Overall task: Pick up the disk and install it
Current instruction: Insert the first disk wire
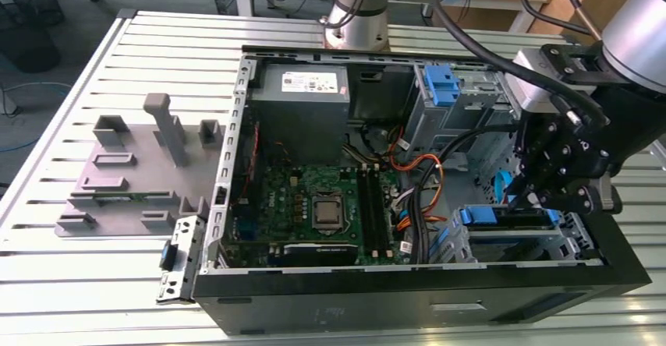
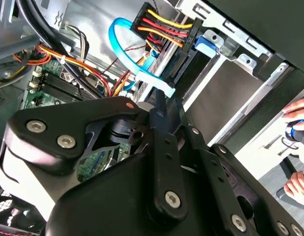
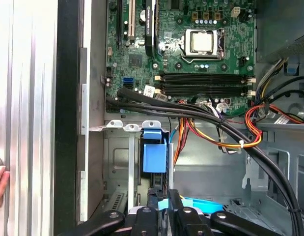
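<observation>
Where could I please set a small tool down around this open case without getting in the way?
The ribbed table is bare in front of the grey fixture and behind it, left of the case. Inside, cables crowd the space between motherboard and drive bays, where the gripper works.

The exterior view looks steeply down from high above the open computer case point(image 1: 416, 284), taking in much of the slatted table point(image 1: 93, 284). Both wrist views sit close inside the case, sharing the motherboard point(image 3: 191, 44) and the blue caddy tab point(image 3: 154, 152).
</observation>
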Robot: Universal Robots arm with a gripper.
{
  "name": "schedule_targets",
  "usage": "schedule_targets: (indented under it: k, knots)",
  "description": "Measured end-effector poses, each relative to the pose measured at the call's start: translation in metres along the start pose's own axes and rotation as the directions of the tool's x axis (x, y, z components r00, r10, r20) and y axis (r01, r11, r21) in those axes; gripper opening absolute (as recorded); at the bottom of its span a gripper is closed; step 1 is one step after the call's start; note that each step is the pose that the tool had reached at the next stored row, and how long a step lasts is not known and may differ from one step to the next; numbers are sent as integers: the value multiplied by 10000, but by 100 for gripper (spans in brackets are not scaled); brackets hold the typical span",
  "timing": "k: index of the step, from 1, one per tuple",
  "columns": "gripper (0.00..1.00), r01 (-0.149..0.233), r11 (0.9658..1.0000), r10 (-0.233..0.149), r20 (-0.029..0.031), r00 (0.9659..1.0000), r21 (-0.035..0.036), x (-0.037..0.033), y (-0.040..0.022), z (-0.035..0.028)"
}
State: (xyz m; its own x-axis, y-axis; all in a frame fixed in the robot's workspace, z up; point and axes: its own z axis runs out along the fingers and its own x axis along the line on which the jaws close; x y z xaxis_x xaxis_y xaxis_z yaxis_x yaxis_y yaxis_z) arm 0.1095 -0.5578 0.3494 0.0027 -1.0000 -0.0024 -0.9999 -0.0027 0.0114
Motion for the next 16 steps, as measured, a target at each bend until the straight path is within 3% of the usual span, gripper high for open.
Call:
schedule_targets:
  k: [6,16]
  knots:
    - [24,0,10000,0,1,10000,0,-1,-62,0]
    - [24,-1,10000,1,1,10000,0,-1,-65,-58]
